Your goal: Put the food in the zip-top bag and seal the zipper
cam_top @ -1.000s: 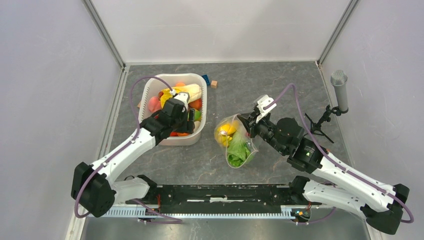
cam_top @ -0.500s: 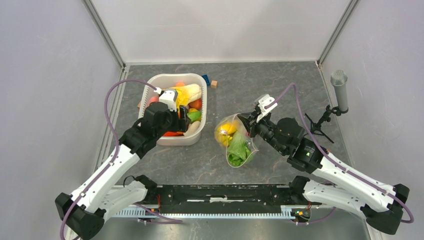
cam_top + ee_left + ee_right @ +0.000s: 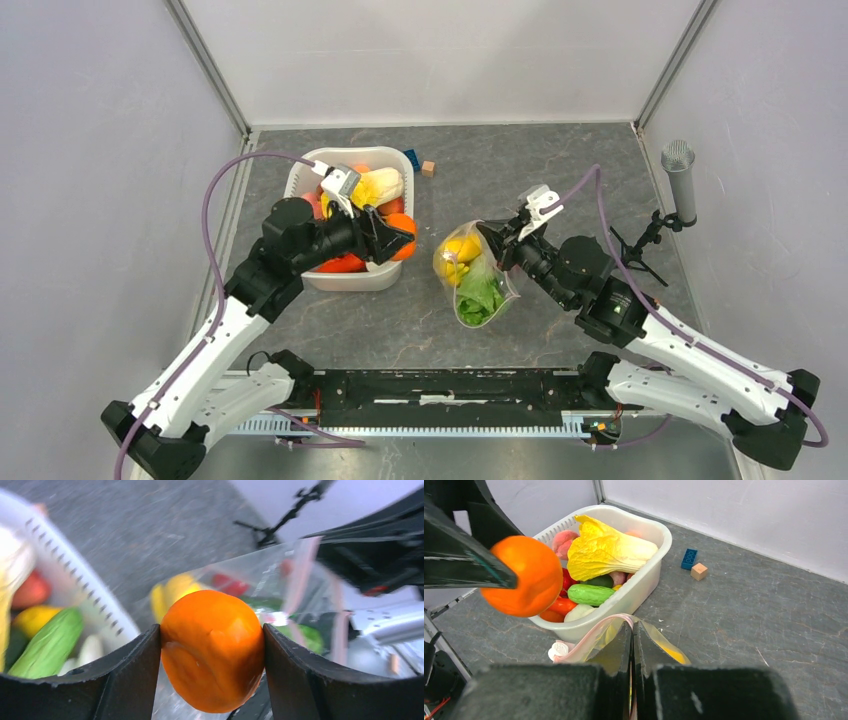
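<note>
So, the left fingers (image 3: 125, 680) are clamped on a smooth, round orange fruit (image 3: 212, 650), lifted just right of the white plastic tub (image 3: 659, 532). The right fingers (image 3: 616, 647) pinch the crinkly clear zip-top bag (image 3: 478, 272) by its pink zipper (image 3: 594, 630), further right of the tub, with leafy green and yellow food (image 3: 480, 298) inside.

Grey stone-look tabletop (image 3: 560, 170), white walls (image 3: 440, 60) w/ metal corner posts (image 3: 207, 65).

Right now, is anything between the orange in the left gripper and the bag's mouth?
Nothing visible. The left gripper holds the orange over the white tub's rim, and only bare table lies between it and the zip-top bag, whose mouth edge the right gripper pinches up.
</note>
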Controlling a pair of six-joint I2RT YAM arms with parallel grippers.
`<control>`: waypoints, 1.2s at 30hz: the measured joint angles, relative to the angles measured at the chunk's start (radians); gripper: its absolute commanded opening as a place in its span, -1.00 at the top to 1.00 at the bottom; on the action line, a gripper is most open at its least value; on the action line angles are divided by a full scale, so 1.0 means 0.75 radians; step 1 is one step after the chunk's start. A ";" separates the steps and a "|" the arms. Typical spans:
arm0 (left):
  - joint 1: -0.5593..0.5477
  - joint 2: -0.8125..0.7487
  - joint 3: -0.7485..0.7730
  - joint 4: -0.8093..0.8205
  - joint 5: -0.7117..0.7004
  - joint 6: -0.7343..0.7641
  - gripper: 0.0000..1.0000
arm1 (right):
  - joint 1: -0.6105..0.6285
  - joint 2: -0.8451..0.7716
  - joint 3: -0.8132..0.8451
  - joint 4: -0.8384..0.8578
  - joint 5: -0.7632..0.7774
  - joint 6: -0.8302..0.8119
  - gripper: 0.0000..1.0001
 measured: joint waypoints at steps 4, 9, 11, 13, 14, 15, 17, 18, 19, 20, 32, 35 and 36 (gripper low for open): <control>-0.013 -0.007 0.017 0.187 0.200 -0.096 0.21 | 0.000 0.029 0.000 0.026 0.021 0.040 0.92; -0.118 0.003 0.047 0.333 0.323 -0.132 0.16 | 0.000 0.098 0.001 0.064 0.023 0.091 0.92; -0.224 0.036 0.090 0.349 0.342 -0.121 0.17 | 0.000 0.121 0.000 0.081 0.025 0.112 0.92; -0.328 0.071 0.126 0.354 0.335 -0.095 0.19 | 0.000 0.133 0.000 0.096 0.038 0.141 0.92; -0.377 0.087 0.135 0.359 0.322 -0.082 0.19 | 0.000 0.134 0.000 0.105 0.048 0.160 0.92; -0.420 0.101 0.136 0.361 0.303 -0.070 0.20 | 0.000 0.134 0.000 0.116 0.054 0.178 0.92; -0.477 0.130 0.136 0.353 0.247 -0.041 0.22 | 0.000 0.134 -0.001 0.145 0.060 0.211 0.92; -0.496 0.142 0.136 0.349 0.208 -0.027 0.22 | 0.000 0.133 -0.001 0.154 0.063 0.224 0.92; -0.515 0.154 0.136 0.342 0.162 -0.011 0.21 | 0.000 0.132 -0.002 0.164 0.066 0.241 0.92; -0.536 0.166 0.136 0.331 0.107 0.010 0.20 | 0.000 0.128 -0.007 0.174 0.073 0.261 0.92; -0.598 0.329 0.136 0.267 -0.259 0.272 0.14 | -0.001 0.073 -0.047 0.218 0.087 0.325 0.91; -0.599 0.344 0.130 0.273 -0.293 0.275 0.02 | -0.001 0.072 -0.050 0.223 0.086 0.329 0.91; -0.599 0.344 0.127 0.275 -0.306 0.276 0.00 | -0.001 0.072 -0.052 0.223 0.086 0.331 0.91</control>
